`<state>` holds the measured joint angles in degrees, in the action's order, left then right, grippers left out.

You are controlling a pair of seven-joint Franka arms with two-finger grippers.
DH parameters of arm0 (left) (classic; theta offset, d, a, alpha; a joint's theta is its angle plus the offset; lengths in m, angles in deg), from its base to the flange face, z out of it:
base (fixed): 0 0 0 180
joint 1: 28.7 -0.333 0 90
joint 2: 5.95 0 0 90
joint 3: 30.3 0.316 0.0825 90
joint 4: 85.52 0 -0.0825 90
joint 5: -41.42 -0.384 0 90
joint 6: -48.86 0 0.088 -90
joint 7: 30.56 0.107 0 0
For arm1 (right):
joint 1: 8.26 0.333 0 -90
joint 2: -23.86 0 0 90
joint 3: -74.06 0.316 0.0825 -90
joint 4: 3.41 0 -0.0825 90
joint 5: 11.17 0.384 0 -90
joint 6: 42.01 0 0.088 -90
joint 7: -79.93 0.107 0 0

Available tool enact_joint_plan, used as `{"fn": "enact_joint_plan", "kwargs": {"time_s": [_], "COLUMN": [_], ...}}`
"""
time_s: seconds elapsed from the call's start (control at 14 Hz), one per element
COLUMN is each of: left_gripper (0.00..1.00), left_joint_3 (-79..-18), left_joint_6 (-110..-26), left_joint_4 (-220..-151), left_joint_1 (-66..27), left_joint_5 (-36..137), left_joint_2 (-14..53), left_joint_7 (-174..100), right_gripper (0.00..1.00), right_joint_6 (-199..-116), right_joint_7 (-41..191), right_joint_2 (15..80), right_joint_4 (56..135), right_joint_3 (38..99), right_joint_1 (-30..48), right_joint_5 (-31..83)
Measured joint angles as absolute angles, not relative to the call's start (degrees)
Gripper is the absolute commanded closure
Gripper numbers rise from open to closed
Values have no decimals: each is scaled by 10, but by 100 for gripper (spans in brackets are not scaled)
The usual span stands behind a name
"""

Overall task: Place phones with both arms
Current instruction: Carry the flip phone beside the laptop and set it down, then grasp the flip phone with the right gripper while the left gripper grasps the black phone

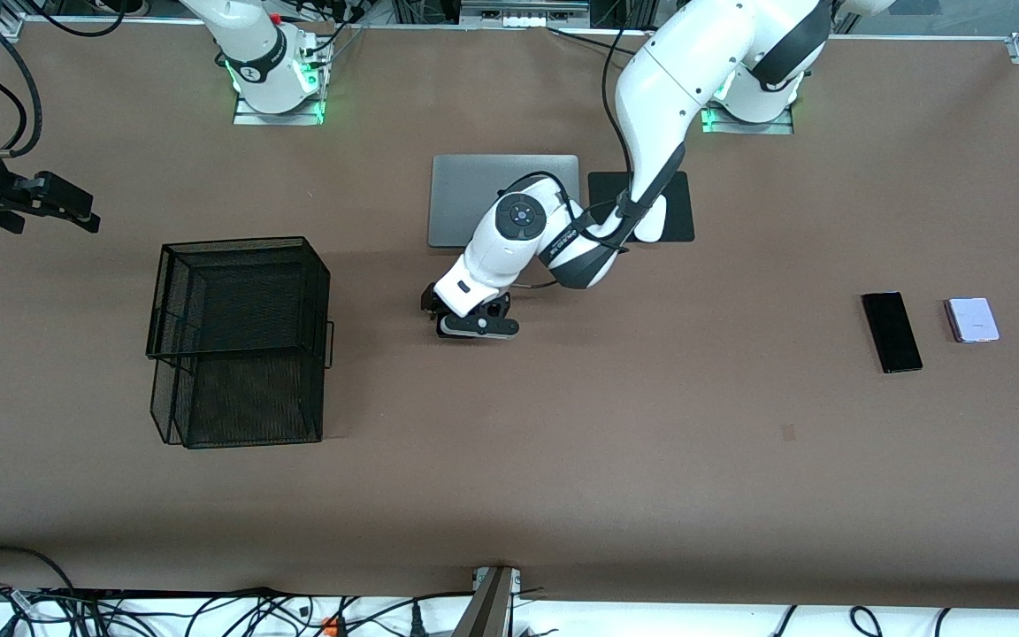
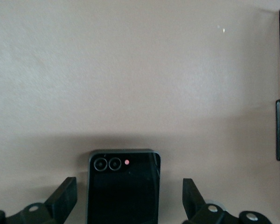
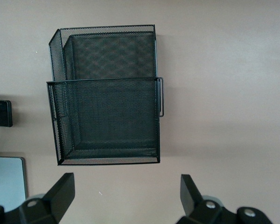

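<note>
- About level with the basket, toward the left arm's end of the table [image 1: 563, 495], lie two phones well apart from the arms: a long slim black phone [image 1: 892, 332] and, just beside it, a small squarish pale lilac phone [image 1: 972, 319]. Both are flat, smooth slabs with rounded corners.
- The table is a matte brown sheet, faintly grainy.
- The black wire-mesh basket [image 1: 240, 341] stands toward the right arm's end, a stepped, open-topped box.
- The left gripper [image 1: 470, 317] is low over the mid-table. Its wrist view shows its black fingers [image 2: 65, 196] spread wide, with a small squarish black phone [image 2: 123, 186] lying flat between them, untouched. The glossy back shows two round lenses.
- Risk, as I judge it: the phone is thin and slick, so fingertips closing too high could slip off its edges, and closing off-centre could spin or push it.
- The right gripper [image 1: 54, 202] hangs at the table's edge, off to the side of the basket, waiting, its fingers [image 3: 60, 191] apart and empty.
- Farthest back, a flat silver laptop [image 1: 474, 190] lies shut, beside a black mat [image 1: 682, 208].
</note>
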<state>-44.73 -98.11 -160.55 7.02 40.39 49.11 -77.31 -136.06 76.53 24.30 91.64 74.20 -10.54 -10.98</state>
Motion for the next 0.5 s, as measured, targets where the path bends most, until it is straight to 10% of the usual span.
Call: {"fn": "enact_joint_plan", "kwargs": {"time_s": [0.5], "left_gripper": [0], "left_joint_3": [-436], "left_joint_6": [-570], "left_joint_4": [-1588], "left_joint_1": [-52], "left_joint_5": [364], "left_joint_2": [346], "left_joint_7": [-772], "right_gripper": [0], "right_joint_6": [-1380], "right_joint_7": [772], "right_joint_2": [279], "right_joint_4": [918], "right_joint_3": [751], "right_joint_1": [-59], "right_joint_5": [-109]}}
